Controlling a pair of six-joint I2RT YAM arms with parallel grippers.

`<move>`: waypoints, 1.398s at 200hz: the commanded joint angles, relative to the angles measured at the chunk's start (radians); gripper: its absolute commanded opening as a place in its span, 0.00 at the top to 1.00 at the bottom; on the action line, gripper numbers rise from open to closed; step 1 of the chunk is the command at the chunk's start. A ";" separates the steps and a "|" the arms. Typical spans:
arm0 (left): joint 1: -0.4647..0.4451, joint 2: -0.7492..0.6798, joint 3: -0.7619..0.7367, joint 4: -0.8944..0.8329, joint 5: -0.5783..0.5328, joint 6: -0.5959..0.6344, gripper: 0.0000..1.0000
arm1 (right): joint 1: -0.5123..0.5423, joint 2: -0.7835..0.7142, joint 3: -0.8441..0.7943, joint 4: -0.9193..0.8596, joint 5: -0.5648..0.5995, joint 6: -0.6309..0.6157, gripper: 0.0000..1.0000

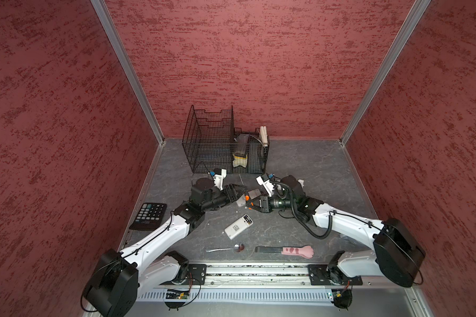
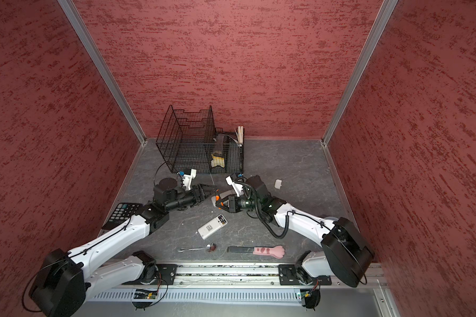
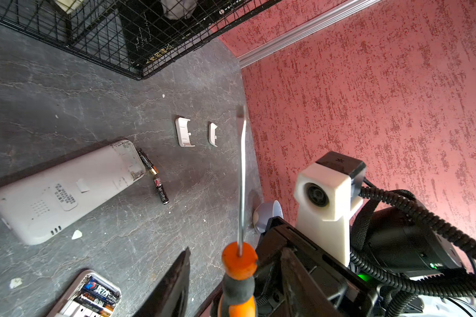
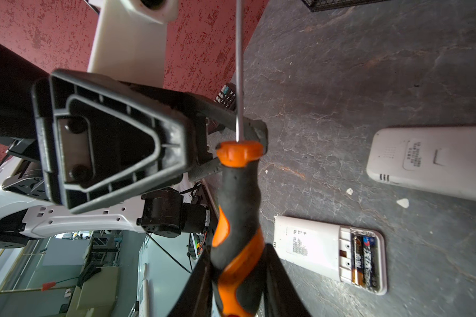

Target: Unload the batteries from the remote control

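My right gripper point(image 4: 238, 274) is shut on the orange-and-black handle of a screwdriver point(image 4: 239, 208), blade pointing away. My left gripper point(image 3: 235, 252) stands open around the handle's orange collar, with table showing between one finger point(image 3: 173, 280) and the handle. In both top views the two grippers point(image 1: 242, 192) point(image 1: 250, 204) meet at mid-table. A white remote point(image 1: 238, 226) lies face down with two batteries point(image 4: 364, 260) in its open compartment. A larger grey-white remote point(image 3: 66, 192) has an empty compartment, and two black batteries point(image 3: 148, 162) point(image 3: 161, 190) lie loose beside it.
Two white battery covers point(image 3: 183, 131) point(image 3: 212, 134) lie beyond the loose batteries. A black wire basket point(image 1: 212, 142) stands at the back, a calculator point(image 1: 149, 216) at the left edge. A spoon point(image 1: 226, 249) and a pink paw-shaped tool point(image 1: 297, 251) lie near the front.
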 commanded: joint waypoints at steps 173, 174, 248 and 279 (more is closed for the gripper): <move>-0.013 0.119 0.035 0.147 0.050 0.002 0.76 | 0.005 0.020 0.050 0.029 -0.015 -0.002 1.00; -0.013 0.120 0.035 0.148 0.050 0.002 0.76 | 0.005 0.019 0.050 0.029 -0.015 -0.002 1.00; -0.007 0.128 0.033 0.143 0.043 0.010 1.00 | 0.005 0.004 0.040 0.034 -0.008 0.003 1.00; 0.005 0.121 0.035 0.142 0.012 0.007 1.00 | 0.005 -0.019 0.030 0.035 0.026 0.014 0.91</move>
